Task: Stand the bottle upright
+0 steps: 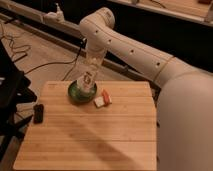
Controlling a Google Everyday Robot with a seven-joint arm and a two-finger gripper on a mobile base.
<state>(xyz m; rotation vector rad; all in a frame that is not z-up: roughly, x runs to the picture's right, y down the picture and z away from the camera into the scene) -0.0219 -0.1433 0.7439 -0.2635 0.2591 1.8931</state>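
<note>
White is the colour of the big robot arm (131,48). It reaches in from the right side and bends down over the far part of a wood table (100,145).

At the end of the arm is the gripper (90,71). It hangs above the back left part of the table. I cannot tell if it is closed on something or empty, since that spot is a bit fuzzy.

The gripper is slim and pale, with marks on it. It points almost straight down, and it leans a little, with its top to the right. A whitish thing is down at a round green bowl (74,93). I cannot tell if that thing touches the bowl or is above it, or how high over the bowl the gripper is.

The green bowl sits on the table near the far edge. Just to the right of it lies a small white and orange thing (102,99), near the bowl but apart from it.

A small flat black thing (38,113) lies by the left edge of the table, well apart from the bowl.

Past the table, dark wires (20,47) lie on the floor. A black frame (11,95) stands to the left of the table.
</note>
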